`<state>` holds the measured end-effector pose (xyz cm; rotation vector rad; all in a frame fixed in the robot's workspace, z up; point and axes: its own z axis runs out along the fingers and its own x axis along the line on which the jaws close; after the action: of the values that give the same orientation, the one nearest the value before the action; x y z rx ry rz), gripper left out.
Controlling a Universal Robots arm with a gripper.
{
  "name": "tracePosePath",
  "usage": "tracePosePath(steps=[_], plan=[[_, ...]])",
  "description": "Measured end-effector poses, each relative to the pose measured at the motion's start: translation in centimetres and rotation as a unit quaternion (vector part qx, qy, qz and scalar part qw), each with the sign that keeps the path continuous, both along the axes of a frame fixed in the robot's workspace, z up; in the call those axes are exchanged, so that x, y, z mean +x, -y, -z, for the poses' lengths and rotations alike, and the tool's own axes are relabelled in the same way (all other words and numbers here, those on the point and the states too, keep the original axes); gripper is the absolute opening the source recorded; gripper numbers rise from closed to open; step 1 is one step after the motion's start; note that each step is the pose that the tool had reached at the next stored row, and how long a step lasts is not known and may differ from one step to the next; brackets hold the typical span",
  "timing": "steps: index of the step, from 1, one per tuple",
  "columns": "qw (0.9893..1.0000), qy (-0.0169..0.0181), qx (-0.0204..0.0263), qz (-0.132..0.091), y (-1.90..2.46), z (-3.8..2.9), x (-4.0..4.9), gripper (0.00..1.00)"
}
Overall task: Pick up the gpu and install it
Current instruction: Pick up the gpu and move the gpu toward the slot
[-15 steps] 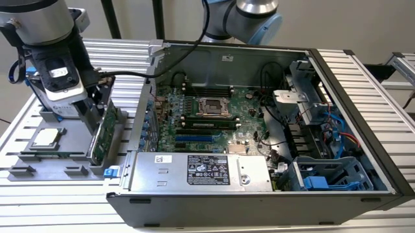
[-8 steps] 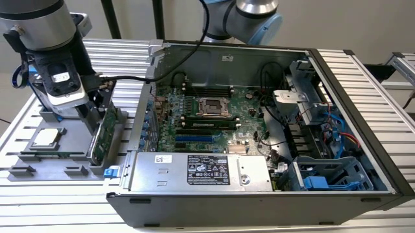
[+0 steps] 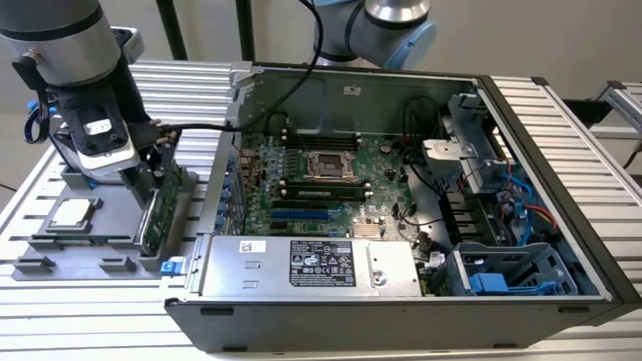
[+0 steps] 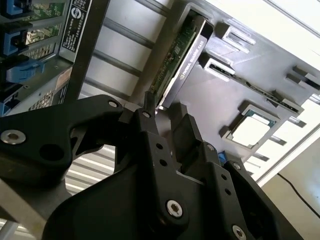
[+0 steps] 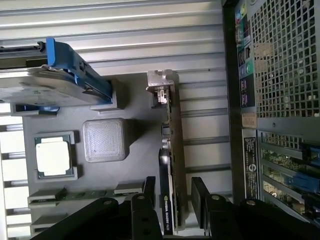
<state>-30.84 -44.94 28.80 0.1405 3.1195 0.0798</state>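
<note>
The gpu [image 3: 161,214] stands on edge in a slot of the grey parts tray [image 3: 60,259], at the exterior view's left, beside the open computer case. It is a green card [image 5: 171,165] with a black cooler face and a silver bracket [image 5: 161,85] at its far end. My gripper [image 5: 174,200] is right over it and open. One black finger [image 5: 149,192] sits on each side of the card's middle part, with a small gap on both sides. The second wrist view shows the same straddle, with the gripper [image 4: 162,117] over the card's [image 4: 182,55] middle part.
The tray also holds a silver hard drive with blue rails [image 5: 50,85], a square processor chip [image 5: 52,157] and a grey ribbed block [image 5: 103,140]. The open case [image 3: 542,195] shows the motherboard [image 3: 331,180] and the power supply [image 3: 311,263]. The case wall [image 5: 232,100] is close beside the gpu.
</note>
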Motion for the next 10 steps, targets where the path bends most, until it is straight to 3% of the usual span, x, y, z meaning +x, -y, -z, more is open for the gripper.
tracePosePath(steps=[10], plan=[[1.0,0.0,0.0,0.0,0.0,0.79,-0.01,1.0]])
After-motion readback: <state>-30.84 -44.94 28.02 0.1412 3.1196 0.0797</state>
